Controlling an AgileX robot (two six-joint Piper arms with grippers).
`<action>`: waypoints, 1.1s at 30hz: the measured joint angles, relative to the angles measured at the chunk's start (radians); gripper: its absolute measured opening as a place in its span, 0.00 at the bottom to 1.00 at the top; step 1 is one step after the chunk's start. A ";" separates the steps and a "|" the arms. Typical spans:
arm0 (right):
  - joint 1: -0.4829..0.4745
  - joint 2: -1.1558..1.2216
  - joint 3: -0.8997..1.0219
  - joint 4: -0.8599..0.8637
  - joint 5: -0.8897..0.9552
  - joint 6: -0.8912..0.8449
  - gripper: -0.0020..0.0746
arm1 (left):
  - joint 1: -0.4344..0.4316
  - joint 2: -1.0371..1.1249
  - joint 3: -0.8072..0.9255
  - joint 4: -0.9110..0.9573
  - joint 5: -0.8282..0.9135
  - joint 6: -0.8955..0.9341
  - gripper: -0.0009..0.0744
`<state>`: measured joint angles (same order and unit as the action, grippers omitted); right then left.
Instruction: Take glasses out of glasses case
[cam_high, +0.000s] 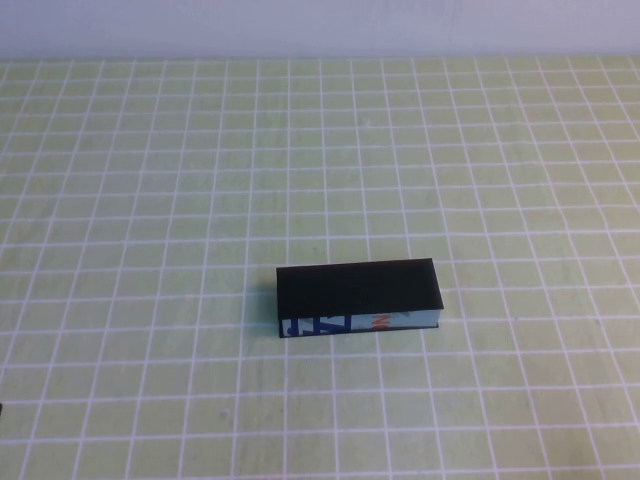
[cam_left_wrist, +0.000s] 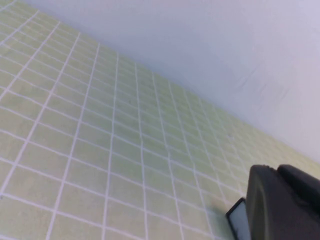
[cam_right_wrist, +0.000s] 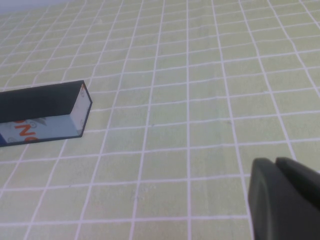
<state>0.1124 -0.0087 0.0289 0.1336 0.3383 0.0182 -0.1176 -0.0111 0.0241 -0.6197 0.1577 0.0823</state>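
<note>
Glasses case (cam_high: 358, 297) sits closed on the green grid-patterned table (cam_high: 150, 200), roughly mid-table and a bit toward the near edge, long side parallel to the near edge. Lid is flat black and fully down; front side facing the near edge is light with blue and orange print. Glasses not visible anywhere, so presumably nothing to point at; whether they are inside cannot be told with the lid shut. Nothing touches the case. Right wrist view shows the case (cam_right_wrist: 42, 112) from its right end, light end panel and part of the orange print visible, with bare table between it and the right gripper (cam_right_wrist: 285, 200), which shows only as a dark blurred block at the corner of that view, well apart from the case. The right gripper is clenched. Left gripper (cam_left_wrist: 280, 202) likewise shows only as a dark block with a small lighter patch beside it, over bare table near the far edge where the pale wall (cam_left_wrist: 225, 50) begins; it is clenched too. Neither gripper shows in the high view.
</note>
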 joint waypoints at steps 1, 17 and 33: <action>0.000 0.000 0.000 0.000 0.000 0.000 0.00 | 0.000 0.000 0.000 -0.040 -0.013 0.001 0.01; 0.000 0.000 0.000 0.000 0.000 0.000 0.00 | 0.000 0.453 -0.417 0.009 0.457 0.071 0.01; 0.000 0.000 0.000 0.000 0.000 0.000 0.00 | 0.000 1.371 -0.971 -0.299 0.584 0.670 0.01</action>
<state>0.1124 -0.0087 0.0289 0.1336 0.3383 0.0182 -0.1176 1.3600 -0.9465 -0.9191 0.7413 0.7524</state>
